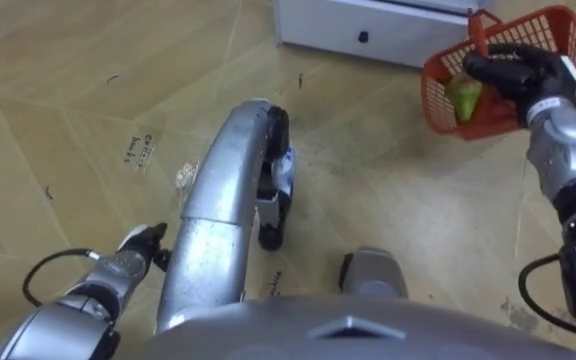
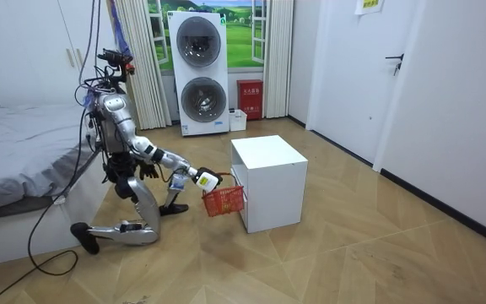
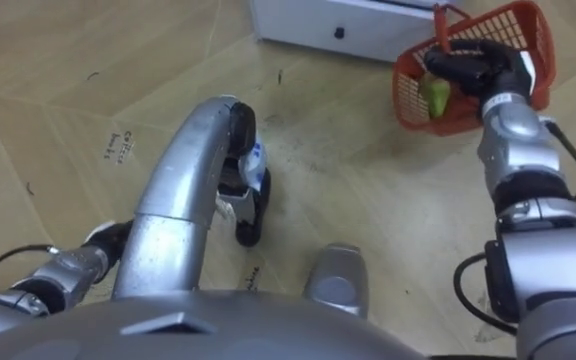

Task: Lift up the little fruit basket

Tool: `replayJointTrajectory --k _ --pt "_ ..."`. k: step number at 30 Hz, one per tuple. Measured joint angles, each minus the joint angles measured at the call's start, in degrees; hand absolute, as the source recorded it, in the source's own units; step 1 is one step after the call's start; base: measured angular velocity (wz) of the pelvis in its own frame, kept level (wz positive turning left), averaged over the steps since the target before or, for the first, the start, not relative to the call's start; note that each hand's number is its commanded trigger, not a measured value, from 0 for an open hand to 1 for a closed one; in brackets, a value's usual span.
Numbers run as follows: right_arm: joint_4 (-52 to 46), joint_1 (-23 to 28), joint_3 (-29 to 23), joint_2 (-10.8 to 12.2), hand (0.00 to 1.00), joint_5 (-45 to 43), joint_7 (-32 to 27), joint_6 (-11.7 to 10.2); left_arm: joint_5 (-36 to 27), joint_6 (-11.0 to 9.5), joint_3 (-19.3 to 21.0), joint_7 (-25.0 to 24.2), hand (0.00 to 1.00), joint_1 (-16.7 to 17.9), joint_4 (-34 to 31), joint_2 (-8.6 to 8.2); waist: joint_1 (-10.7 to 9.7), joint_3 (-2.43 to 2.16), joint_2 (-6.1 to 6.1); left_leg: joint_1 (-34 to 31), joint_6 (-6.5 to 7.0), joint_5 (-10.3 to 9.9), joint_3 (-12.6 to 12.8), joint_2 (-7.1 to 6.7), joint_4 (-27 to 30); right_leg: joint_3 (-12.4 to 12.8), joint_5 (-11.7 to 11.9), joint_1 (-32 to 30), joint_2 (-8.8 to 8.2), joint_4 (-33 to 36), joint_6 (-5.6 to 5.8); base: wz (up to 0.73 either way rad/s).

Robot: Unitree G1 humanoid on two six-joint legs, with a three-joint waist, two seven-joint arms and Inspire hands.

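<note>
Red fruit basket [image 1: 436,98] upper right of frame, beside white cabinet [image 1: 368,25], green fruit [image 1: 464,97] inside. Probably light, stiff plastic mesh, may swing; handle best hold. Right hand [image 1: 523,72]: fingers clamped on basket top. Left hand [image 1: 138,243] lower left, fingers: cannot tell.

Red plastic lattice basket [image 1: 548,40]; matt wood-plank floor [image 1: 88,90]; smooth white cabinet [image 2: 268,177]

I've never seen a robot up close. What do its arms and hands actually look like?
The right arm and left arm are smooth silver-grey shells with black joints. The right hand is black, with a white patch at its back. The left hand looks black and white too. A thin black cable loops out beside each forearm.
</note>
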Motion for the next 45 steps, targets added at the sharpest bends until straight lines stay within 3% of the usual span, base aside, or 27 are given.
replayJointTrajectory --k 2,4,5,7,8,9,11,12,13,14,15,17,18,19,20,21,22,23,24,25,28,34,45 --pt "-1.46 0.01 -0.01 0.55 1.00 -0.12 -0.09 -0.01 0.56 0.08 0.92 0.72 0.00 0.15 0.07 -0.25 0.18 -0.26 0.89 1.98 0.63 -0.28 -0.32 0.04 -2.31 1.35 -0.09 0.64 2.46 -4.67 0.12 -0.11" --pt "-2.72 0.03 -0.01 1.41 1.00 -0.28 -0.02 0.14 1.49 0.56 2.42 1.70 0.00 1.46 -0.67 -0.46 0.64 -0.74 1.91 5.87 1.03 -0.02 -0.82 0.11 -8.63 2.85 -0.09 1.49 4.42 -14.58 0.13 -0.27" --pt "-3.39 0.05 -0.01 1.77 1.00 -0.27 -0.07 0.33 1.57 0.75 2.99 1.80 0.00 1.93 -0.70 -0.45 0.72 -0.78 1.96 7.18 1.09 0.15 -0.79 0.05 -10.62 3.01 -0.08 2.04 4.38 -17.53 0.14 -0.35" --pt "-7.40 0.40 0.03 3.00 1.00 -0.31 -0.25 0.60 1.75 2.00 4.21 2.67 0.00 4.04 -1.26 -0.52 0.70 -1.08 2.25 12.55 1.28 1.11 -0.82 -0.05 -18.98 3.89 0.38 5.05 4.33 -31.13 0.74 -0.37" --pt "-8.58 0.45 0.03 3.08 1.00 -0.30 -0.35 0.69 2.13 2.41 4.54 2.81 0.00 4.54 -1.66 -0.51 0.66 -1.08 2.28 13.85 1.35 1.40 -0.82 -0.09 -21.07 3.98 0.85 5.96 4.28 -34.60 1.09 -0.32" --pt "-11.14 0.95 -0.01 3.13 1.00 -0.33 -0.38 1.15 3.00 2.83 5.62 2.90 0.00 6.03 -2.22 -0.50 0.49 -1.12 2.25 16.76 1.53 1.92 -0.81 -0.26 -25.16 4.21 2.41 8.12 4.14 -41.46 1.37 -0.31" --pt "-16.87 2.91 -0.29 3.11 1.00 -0.90 -0.66 1.72 3.68 3.13 8.21 3.54 0.00 7.91 -4.16 -0.48 0.44 -1.28 2.07 21.03 1.65 2.58 -0.77 -0.42 -30.85 3.81 8.53 9.32 3.24 -47.99 1.32 -0.33" --pt "-20.28 4.24 -0.64 3.14 1.00 -1.65 -0.52 1.72 4.24 3.70 9.45 4.28 0.00 9.43 -5.61 -0.51 0.30 -1.29 2.07 24.25 1.78 2.90 -0.81 -0.51 -34.49 3.44 15.17 9.39 2.81 -50.07 1.20 -0.30" --pt "-23.20 5.58 -0.91 3.34 1.00 -2.29 -0.69 1.72 5.30 4.09 10.48 4.95 0.00 10.20 -6.74 -0.52 0.17 -1.31 2.10 28.08 1.89 3.22 -1.11 -0.76 -38.11 2.96 23.69 9.14 2.37 -50.87 1.12 -0.27" --pt "-24.30 6.18 -1.25 3.52 1.00 -2.52 -0.68 1.72 5.71 4.14 10.87 5.16 0.00 10.37 -7.05 -0.51 0.23 -1.36 2.18 29.93 1.87 3.38 -1.39 -0.78 -39.89 2.68 27.43 8.74 2.26 -50.89 1.02 -0.30" --pt "-25.70 6.79 -1.53 4.21 1.00 -3.62 -0.60 1.73 6.64 4.22 10.95 5.64 0.00 10.44 -7.21 -0.26 0.12 -1.49 2.19 33.89 1.53 4.04 -2.05 -0.75 -43.91 2.35 29.36 6.58 2.47 -49.30 1.22 -0.24" --pt "-26.85 7.38 -1.53 5.21 1.00 -4.04 0.35 1.74 6.79 4.48 10.89 6.81 0.00 10.44 -7.23 -0.28 -0.71 -1.89 2.68 40.01 1.33 6.05 -2.95 -0.67 -50.80 0.43 24.49 1.04 3.11 -46.04 1.19 -0.20" --pt "-27.11 7.52 -1.52 5.79 1.00 -4.33 0.68 1.74 6.82 4.43 10.86 7.26 0.00 10.83 -7.35 -0.54 -0.92 -2.38 3.35 44.11 0.94 7.53 -3.40 -0.08 -55.53 0.05 20.24 -2.44 4.48 -47.75 1.26 -0.26" --pt "-28.20 8.29 -1.52 5.86 1.00 -3.62 0.56 1.75 6.68 4.39 10.83 7.46 0.00 11.61 -8.35 -0.83 -0.90 -2.89 4.29 48.14 0.54 8.94 -3.94 0.87 -59.92 -1.27 17.18 -4.63 5.39 -53.01 1.37 -0.31" --pt "-28.59 8.51 -1.47 5.89 1.00 -3.48 0.59 1.75 6.63 4.21 10.85 7.66 0.00 12.31 -8.95 -0.86 -0.85 -2.99 4.52 50.18 0.29 9.60 -4.08 1.19 -62.12 -1.93 16.28 -4.96 5.52 -56.67 1.54 -0.26" --pt "-29.24 8.62 -1.36 5.90 1.00 -3.53 0.62 1.74 6.67 3.95 10.75 8.11 0.00 13.60 -9.75 -0.96 -0.96 -3.20 4.97 53.82 -0.27 10.70 -4.37 1.94 -65.84 -3.80 15.72 -4.23 5.67 -65.72 1.74 -0.22" --pt "-29.91 8.74 -1.48 5.85 1.00 -3.45 0.18 1.73 6.80 3.95 10.81 8.88 0.00 14.51 -9.95 -1.24 -0.97 -3.35 4.95 56.80 -0.90 11.59 -4.80 2.40 -68.84 -5.02 16.14 -2.30 6.28 -76.04 1.53 -0.13" --pt "-30.64 9.03 -1.91 5.82 1.00 -3.25 -0.02 1.72 6.80 3.96 10.82 9.03 0.00 14.83 -10.04 -1.30 -1.11 -3.45 4.84 57.93 -1.22 11.84 -5.10 2.44 -70.01 -5.50 16.87 -1.16 6.59 -81.01 0.98 0.00" --pt "-31.95 10.02 -2.70 5.69 1.00 -3.02 -0.57 1.34 6.82 3.98 10.83 9.03 0.00 15.31 -10.13 -1.73 -1.14 -3.65 5.06 59.79 -1.96 12.38 -5.83 2.93 -71.96 -7.02 18.17 1.78 7.28 -86.26 -0.33 0.04" --pt "-33.18 10.96 -2.89 5.74 1.00 -2.33 -0.88 1.13 6.81 3.99 10.89 9.02 0.00 16.19 -10.43 -1.84 -1.04 -3.76 5.19 61.54 -2.70 13.25 -6.35 3.69 -74.50 -8.51 19.92 4.31 8.17 -90.45 -1.03 0.04" --pt "-35.55 12.62 -2.81 5.79 1.00 0.18 -0.64 1.04 8.23 4.01 11.11 9.02 0.00 17.42 -10.68 -2.02 -0.85 -3.73 4.49 64.83 -3.84 15.54 -6.89 4.28 -79.51 -9.40 22.41 7.89 9.48 -96.47 -1.89 0.00" --pt "-40.45 14.49 -2.13 5.96 1.00 1.24 -0.48 1.04 12.54 4.12 11.92 8.71 0.00 18.05 -11.54 -2.85 -0.07 -3.52 3.78 68.24 -4.77 16.26 -7.17 4.96 -82.58 -10.94 23.50 12.64 10.69 -101.93 -2.79 0.05" --pt "-41.13 14.63 -2.09 6.05 1.00 1.00 0.15 1.02 13.53 4.11 12.97 6.99 0.00 18.61 -11.79 -3.53 0.76 -3.44 3.61 71.33 -5.08 16.45 -7.13 5.09 -84.79 -11.47 24.60 16.05 11.26 -105.80 -2.86 0.00"
